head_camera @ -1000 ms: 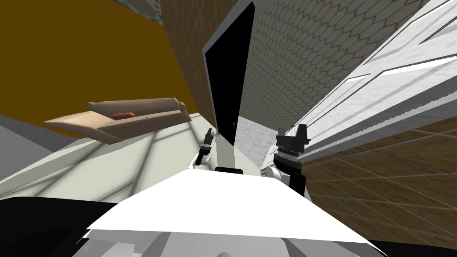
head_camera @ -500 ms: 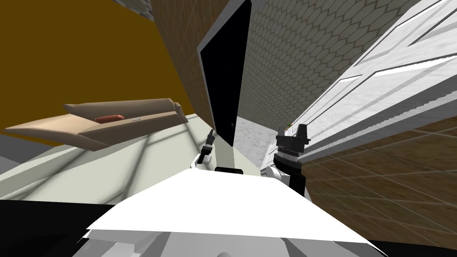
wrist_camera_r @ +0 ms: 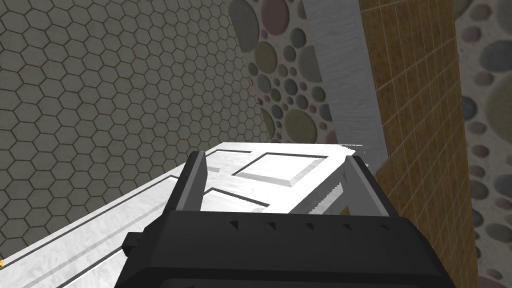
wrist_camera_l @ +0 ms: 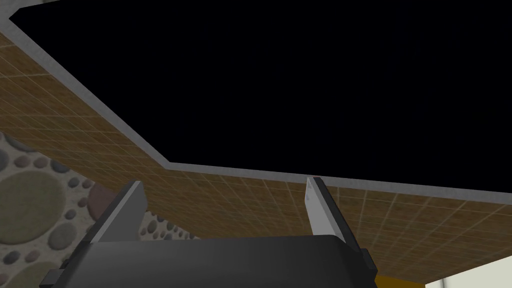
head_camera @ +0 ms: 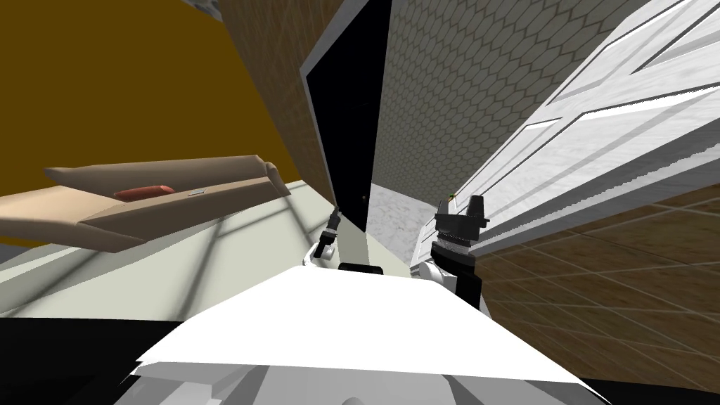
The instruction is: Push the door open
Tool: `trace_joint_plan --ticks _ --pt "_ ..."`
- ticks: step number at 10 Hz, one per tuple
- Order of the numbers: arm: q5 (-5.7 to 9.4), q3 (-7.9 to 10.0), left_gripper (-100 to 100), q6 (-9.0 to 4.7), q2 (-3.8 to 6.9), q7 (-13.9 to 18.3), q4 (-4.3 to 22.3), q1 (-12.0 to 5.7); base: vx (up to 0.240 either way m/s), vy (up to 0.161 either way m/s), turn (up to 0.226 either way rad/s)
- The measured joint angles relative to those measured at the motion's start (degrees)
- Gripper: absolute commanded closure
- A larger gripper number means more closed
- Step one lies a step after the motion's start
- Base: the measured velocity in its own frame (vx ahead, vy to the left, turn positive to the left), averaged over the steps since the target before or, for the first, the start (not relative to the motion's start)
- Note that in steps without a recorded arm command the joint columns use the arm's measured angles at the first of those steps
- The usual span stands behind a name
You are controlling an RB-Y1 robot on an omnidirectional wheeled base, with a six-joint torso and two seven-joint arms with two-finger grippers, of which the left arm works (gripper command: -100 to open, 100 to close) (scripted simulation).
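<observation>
Right arm: held forward at the robot's right side, forearm angled up, with the right gripper (head_camera: 460, 209) close against the face of the door (head_camera: 598, 133); actual contact cannot be confirmed. In the right wrist view its two fingers (wrist_camera_r: 194, 182) stand spread and released, holding nothing, with the door's surface directly beyond them. Left arm: extended forward just left of centre, with the left gripper (head_camera: 333, 219) raised towards a black area (head_camera: 351, 119) bordered by a grey frame (wrist_camera_l: 115, 122). Its blades are likewise parted and empty. Door: white with a faint grey marbled grain and raised rectangular panels outlined by dark grooves. It stands on the robot's right and runs away towards a hexagon-tiled wall (head_camera: 450, 84). Its near end lies at the right gripper, and a brown tiled wall (head_camera: 605, 281) sits beside it. Left of the black area, a tan sofa (head_camera: 105, 211) carries a red cushion (head_camera: 144, 192).
</observation>
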Motion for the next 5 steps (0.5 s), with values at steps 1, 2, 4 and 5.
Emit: trace_joint_plan --ticks 1,2,4,5 --pt "-0.01 -0.03 -100 -0.16 0.03 0.2 0.9 -0.48 0.050 0.024 -0.075" --pt "-0.02 -0.08 -100 -0.30 0.11 0.4 2.2 -1.07 0.076 0.029 -0.115" --pt "-0.09 -0.29 -100 -1.42 0.20 1.1 6.0 -2.54 0.090 0.035 -0.126" --pt "-0.09 -0.36 -100 -1.88 0.35 1.5 8.1 -3.44 0.094 0.067 -0.110"
